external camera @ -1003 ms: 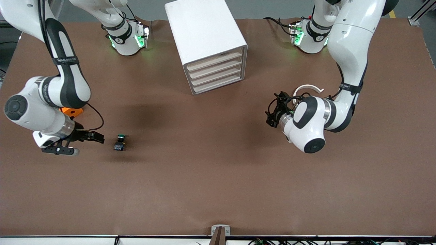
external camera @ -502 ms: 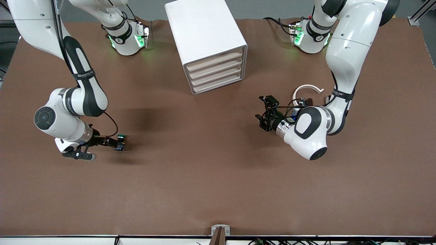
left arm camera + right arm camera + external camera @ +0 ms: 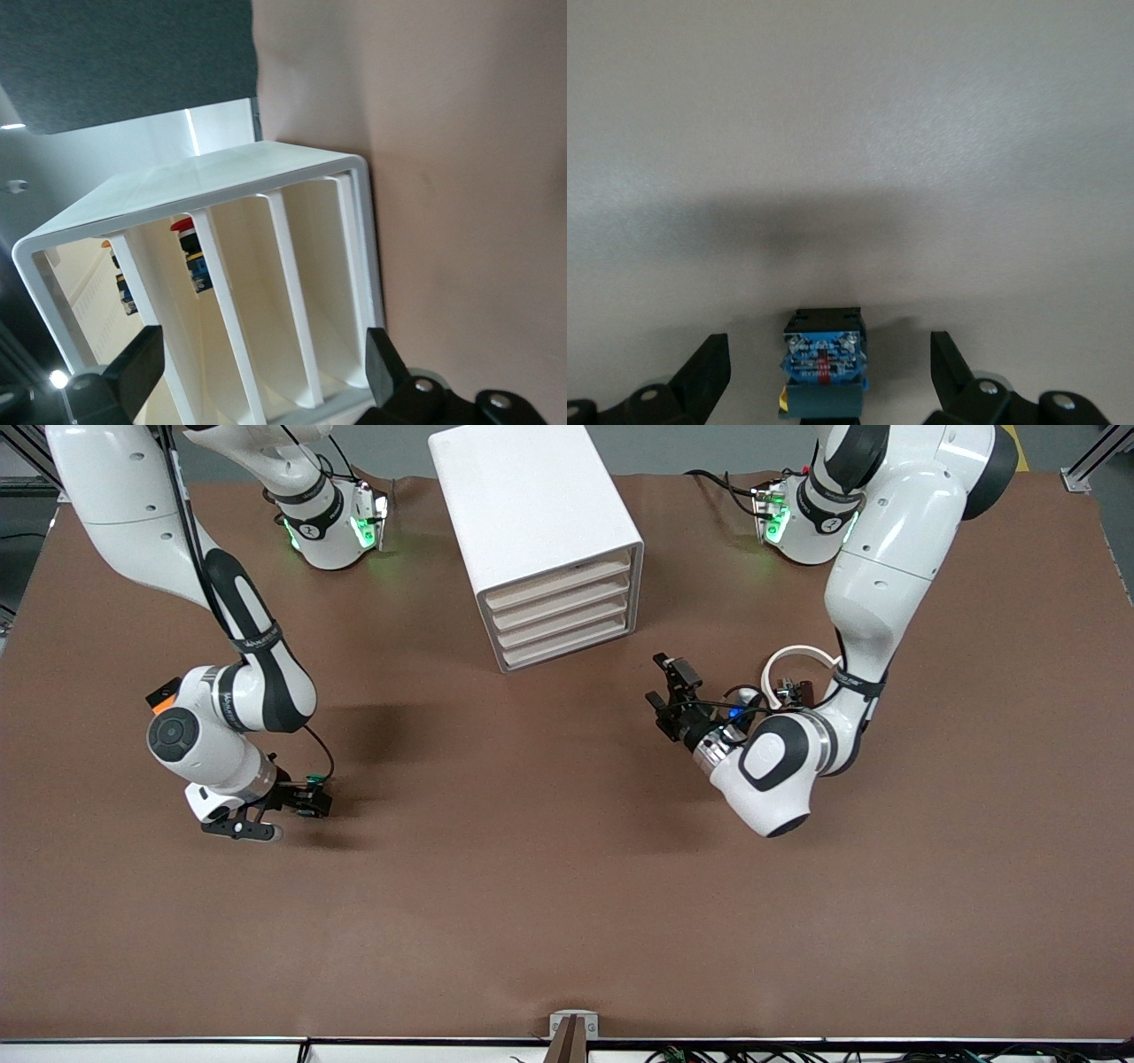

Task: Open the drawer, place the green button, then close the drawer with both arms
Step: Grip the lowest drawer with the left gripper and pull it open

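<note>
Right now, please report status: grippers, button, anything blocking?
Right gripper open, straddling the button on the table. Left gripper open, facing the drawer cabinet, drawers shut. Nothing in the way.

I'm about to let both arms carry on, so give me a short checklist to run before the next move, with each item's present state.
1. Right gripper open, fingers either side of the button: ok.
2. Button not yet gripped, with a gap showing on both sides: ok.
3. Button resting on the table: ok.
4. Left gripper open and facing the drawer unit: ok.
5. A drawer pulled out, ready for the button: not ok, all drawers appear shut in the front view.
6. Left gripper touching a drawer front: no.
</note>
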Action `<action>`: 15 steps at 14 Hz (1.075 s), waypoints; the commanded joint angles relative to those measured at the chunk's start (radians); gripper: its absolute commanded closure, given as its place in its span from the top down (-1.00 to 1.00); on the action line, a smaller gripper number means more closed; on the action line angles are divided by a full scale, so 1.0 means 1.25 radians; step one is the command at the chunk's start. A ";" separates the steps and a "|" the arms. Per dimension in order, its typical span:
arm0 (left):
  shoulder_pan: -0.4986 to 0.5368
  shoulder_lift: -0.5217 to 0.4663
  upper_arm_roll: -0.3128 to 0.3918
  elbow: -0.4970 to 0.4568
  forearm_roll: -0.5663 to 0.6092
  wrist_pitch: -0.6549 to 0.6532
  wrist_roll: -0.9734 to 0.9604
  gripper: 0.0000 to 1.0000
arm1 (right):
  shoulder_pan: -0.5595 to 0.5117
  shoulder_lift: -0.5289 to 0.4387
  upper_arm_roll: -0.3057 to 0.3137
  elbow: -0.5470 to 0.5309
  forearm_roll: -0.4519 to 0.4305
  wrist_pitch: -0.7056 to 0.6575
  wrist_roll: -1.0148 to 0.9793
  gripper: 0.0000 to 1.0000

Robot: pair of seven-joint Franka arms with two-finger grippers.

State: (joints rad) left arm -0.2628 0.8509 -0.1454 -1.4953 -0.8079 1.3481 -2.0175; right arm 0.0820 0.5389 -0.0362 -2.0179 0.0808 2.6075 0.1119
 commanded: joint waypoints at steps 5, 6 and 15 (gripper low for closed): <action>-0.060 0.046 -0.006 0.010 -0.002 -0.022 -0.027 0.57 | 0.008 0.005 -0.004 -0.014 0.011 0.024 0.009 1.00; -0.061 0.054 -0.006 0.011 -0.002 -0.022 -0.027 0.33 | 0.008 0.005 -0.004 -0.015 0.011 0.024 0.009 1.00; -0.116 0.065 -0.008 -0.047 -0.003 -0.028 -0.039 0.00 | 0.017 0.008 -0.004 -0.015 0.011 0.017 0.038 0.31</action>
State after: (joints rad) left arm -0.3897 0.9319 -0.1552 -1.5345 -0.8079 1.3265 -2.0455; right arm 0.0909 0.5546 -0.0364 -2.0240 0.0808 2.6202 0.1445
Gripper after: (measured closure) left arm 0.498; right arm 0.044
